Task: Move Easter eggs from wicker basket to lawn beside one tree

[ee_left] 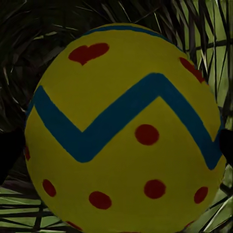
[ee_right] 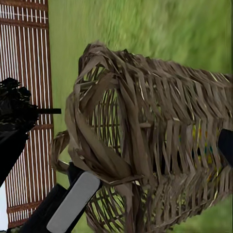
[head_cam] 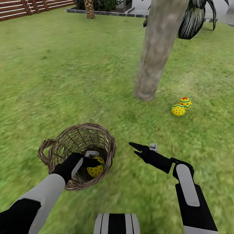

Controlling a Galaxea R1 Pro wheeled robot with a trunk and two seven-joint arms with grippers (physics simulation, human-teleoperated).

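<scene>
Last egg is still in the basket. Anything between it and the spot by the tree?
Only the basket wall around the egg; it must be lifted over the rim. Beyond that, open lawn reaches the tree and two eggs.

We find no readable text, labels, brands or numbers — only painted patterns, no letters or digits.

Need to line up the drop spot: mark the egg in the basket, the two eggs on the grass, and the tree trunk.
Egg in the basket point(head_cam: 96, 169), head view, its yellow side.
Two eggs on the grass point(head_cam: 181, 107), head view, where the pair meet.
Tree trunk point(head_cam: 156, 52), head view, mid-bark.
</scene>
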